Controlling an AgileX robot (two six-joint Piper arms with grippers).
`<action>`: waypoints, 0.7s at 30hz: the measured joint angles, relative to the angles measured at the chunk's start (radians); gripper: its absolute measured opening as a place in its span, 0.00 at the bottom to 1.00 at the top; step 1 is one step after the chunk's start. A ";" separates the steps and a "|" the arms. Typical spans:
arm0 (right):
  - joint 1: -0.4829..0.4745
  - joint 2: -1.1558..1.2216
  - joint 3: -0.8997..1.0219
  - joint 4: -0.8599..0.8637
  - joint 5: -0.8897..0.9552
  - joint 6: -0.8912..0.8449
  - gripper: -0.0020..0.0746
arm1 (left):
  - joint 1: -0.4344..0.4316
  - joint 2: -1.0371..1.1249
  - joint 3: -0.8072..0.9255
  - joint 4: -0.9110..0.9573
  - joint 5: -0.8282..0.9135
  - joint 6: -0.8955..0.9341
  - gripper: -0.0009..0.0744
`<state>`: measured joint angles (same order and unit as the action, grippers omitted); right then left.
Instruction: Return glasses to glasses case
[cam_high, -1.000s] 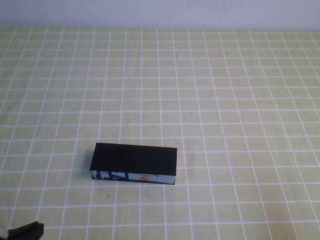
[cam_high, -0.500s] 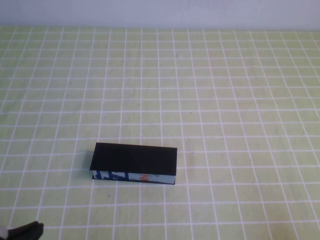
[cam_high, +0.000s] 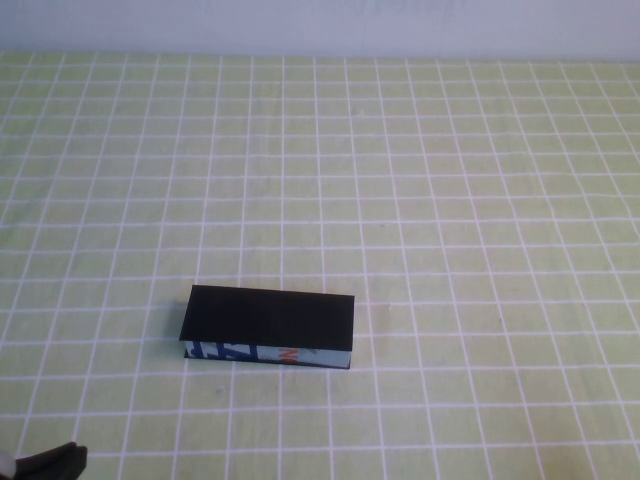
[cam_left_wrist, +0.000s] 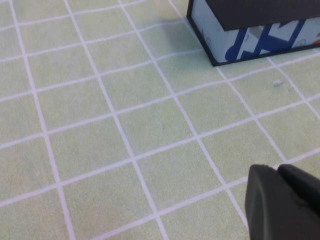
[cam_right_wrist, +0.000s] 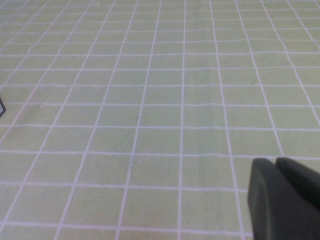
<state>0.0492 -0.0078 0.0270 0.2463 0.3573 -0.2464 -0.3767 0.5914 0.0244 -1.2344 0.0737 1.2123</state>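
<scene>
The glasses case (cam_high: 269, 326) lies on the green checked cloth with its black lid up; its front edge with blue, white and orange print faces the near side. One printed corner of the glasses case (cam_left_wrist: 250, 30) also shows in the left wrist view. The glasses are hidden from every view. My left gripper (cam_high: 45, 462) sits at the near left corner, well short of the case, and its fingers are shut (cam_left_wrist: 274, 172) with nothing between them. My right gripper (cam_right_wrist: 274, 167) is shut too, empty, over bare cloth; the high view does not show it.
A green cloth with a white grid (cam_high: 420, 200) covers the whole table. A pale wall (cam_high: 320, 25) runs along the far edge.
</scene>
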 joint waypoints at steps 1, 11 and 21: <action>0.000 0.000 0.000 0.000 0.000 0.000 0.01 | 0.000 0.000 0.000 0.000 0.000 0.000 0.01; 0.000 0.000 0.000 0.002 0.000 -0.004 0.01 | -0.006 0.000 0.000 0.000 -0.002 0.000 0.01; 0.000 0.000 0.000 0.005 0.000 -0.005 0.01 | -0.009 0.000 0.000 -0.002 -0.042 -0.057 0.01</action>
<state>0.0492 -0.0078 0.0270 0.2517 0.3573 -0.2514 -0.3852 0.5914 0.0244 -1.2366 0.0315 1.1554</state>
